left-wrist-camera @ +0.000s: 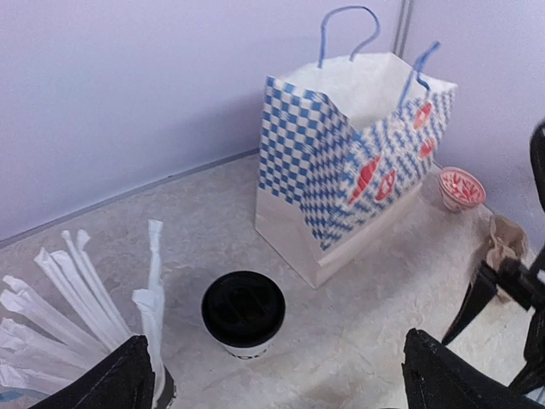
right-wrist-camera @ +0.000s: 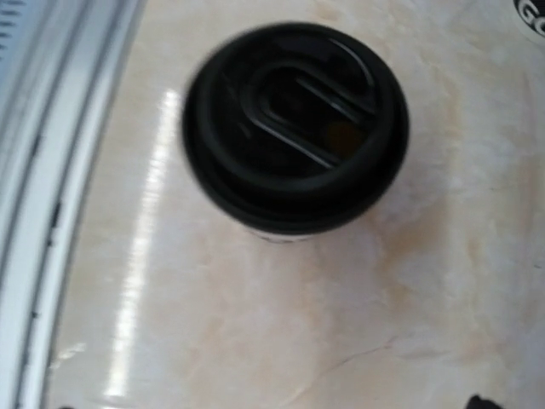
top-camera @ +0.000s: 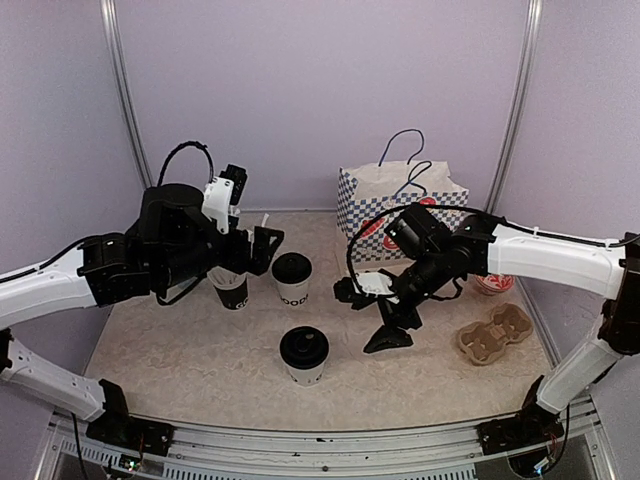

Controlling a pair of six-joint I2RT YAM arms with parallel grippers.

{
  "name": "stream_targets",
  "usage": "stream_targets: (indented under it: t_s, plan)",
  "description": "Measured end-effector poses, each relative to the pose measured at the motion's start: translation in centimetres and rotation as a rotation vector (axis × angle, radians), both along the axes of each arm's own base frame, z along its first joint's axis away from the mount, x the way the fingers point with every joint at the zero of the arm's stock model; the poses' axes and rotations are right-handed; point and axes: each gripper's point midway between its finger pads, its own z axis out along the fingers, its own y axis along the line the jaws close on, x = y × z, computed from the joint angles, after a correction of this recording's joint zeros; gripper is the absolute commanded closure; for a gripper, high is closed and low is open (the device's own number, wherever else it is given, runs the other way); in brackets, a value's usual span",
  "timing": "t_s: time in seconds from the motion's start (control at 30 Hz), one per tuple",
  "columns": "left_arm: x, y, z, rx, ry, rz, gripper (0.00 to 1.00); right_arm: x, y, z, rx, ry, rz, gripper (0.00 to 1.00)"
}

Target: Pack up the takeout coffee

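Inspector: Two white cups, black-lidded, are recorded upright: the rear cup (top-camera: 291,280) just left-front of the checkered bag (top-camera: 400,215), the front cup (top-camera: 304,355) well forward of it.

Clerk: Jaws?

Inspector: Both are found released, empty. The right gripper (top-camera: 372,315) is placed between bag and front cup, nearer it than the left gripper (left-wrist-camera: 274,362).
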Motion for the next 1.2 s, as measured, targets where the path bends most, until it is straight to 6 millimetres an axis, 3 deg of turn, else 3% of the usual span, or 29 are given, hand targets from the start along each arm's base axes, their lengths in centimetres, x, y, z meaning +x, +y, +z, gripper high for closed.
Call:
stream_targets:
  t_s: [0.17, 0.37, 0.47, 0.67, 0.93, 1.2]
  plan:
    - [3.6, 3.9, 3.4, -0.073, -0.049, 0.168, 0.01, 0.7, 1.8, -2.7, -0.048, 0.005, 0.006, 0.15]
    - [3.5, 5.4, 6.1, -0.124, -0.135, 0.188, 0.01, 0.2, 4.2, -6.0, -0.086, 0.054, 0.025, 0.19]
    - [4.1, 7.1, 7.5, -0.157, -0.181, 0.257, 0.01, -0.4, 5.4, -7.7, -0.105, 0.083, 0.028, 0.26]
    - [5.9, 10.5, 6.4, -0.086, -0.205, 0.393, 0.01, 0.5, 8.2, -9.5, -0.105, 0.121, 0.005, 0.37]
    - [6.0, 10.3, 3.3, 0.012, -0.187, 0.356, 0.01, 3.0, 13.3, -9.4, -0.030, 0.115, 0.001, 0.43]
    - [5.9, 10.7, 3.5, 0.006, -0.190, 0.347, 0.01, 5.1, 19.5, -9.2, 0.072, 0.129, -0.012, 0.43]
